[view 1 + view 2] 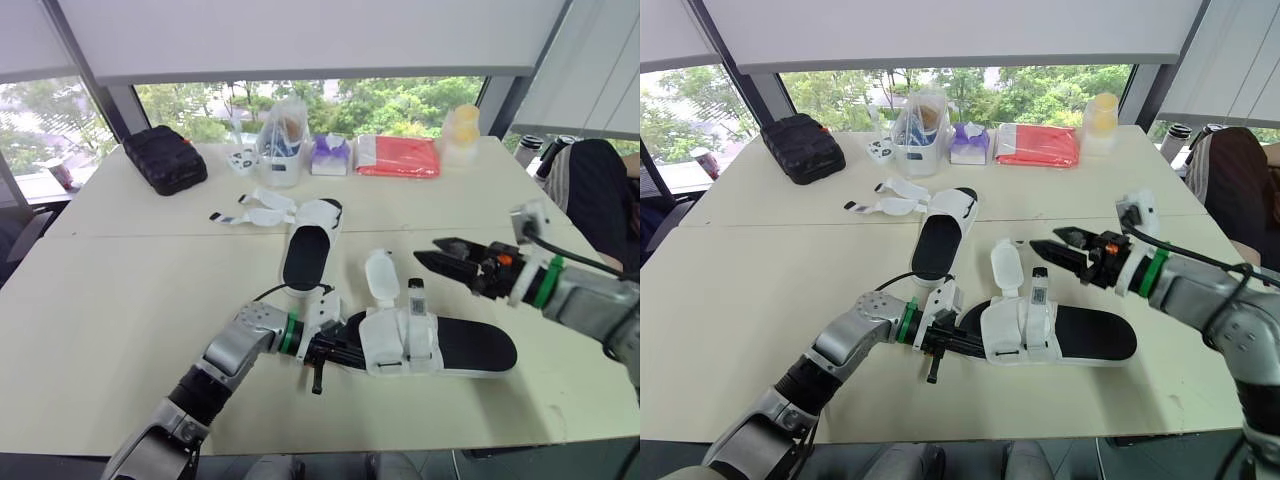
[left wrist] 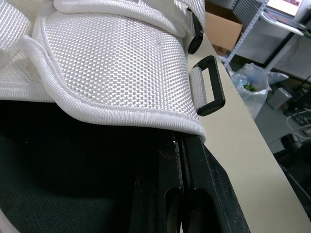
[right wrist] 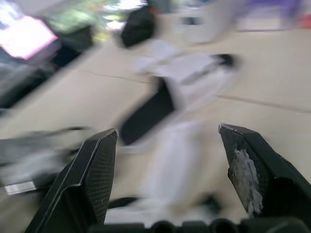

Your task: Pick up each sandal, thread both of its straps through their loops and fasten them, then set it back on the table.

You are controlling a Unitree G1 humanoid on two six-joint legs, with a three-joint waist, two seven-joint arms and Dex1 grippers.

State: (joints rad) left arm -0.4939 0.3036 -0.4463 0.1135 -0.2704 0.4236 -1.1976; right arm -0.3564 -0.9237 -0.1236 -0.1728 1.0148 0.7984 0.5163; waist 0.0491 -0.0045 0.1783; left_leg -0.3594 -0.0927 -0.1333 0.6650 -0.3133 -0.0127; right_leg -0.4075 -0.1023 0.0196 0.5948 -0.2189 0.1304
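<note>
Left gripper (image 1: 335, 350) jaws are pinching just the toe edge of the white-woven black-soled sandal (image 1: 470, 345); right gripper (image 1: 428, 252), jaws part open, is hovering beside the loose white strap (image 1: 381, 276).

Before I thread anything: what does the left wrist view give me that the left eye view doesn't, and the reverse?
Left wrist view adds: the black loop on its white tab, with no strap through it. Left eye view adds: the open right tool hovering beside the raised strap of the near sandal, and the second sandal lying farther back on the table. Both share: the left tool, shut, at the near sandal's end, by its white woven upper.
</note>
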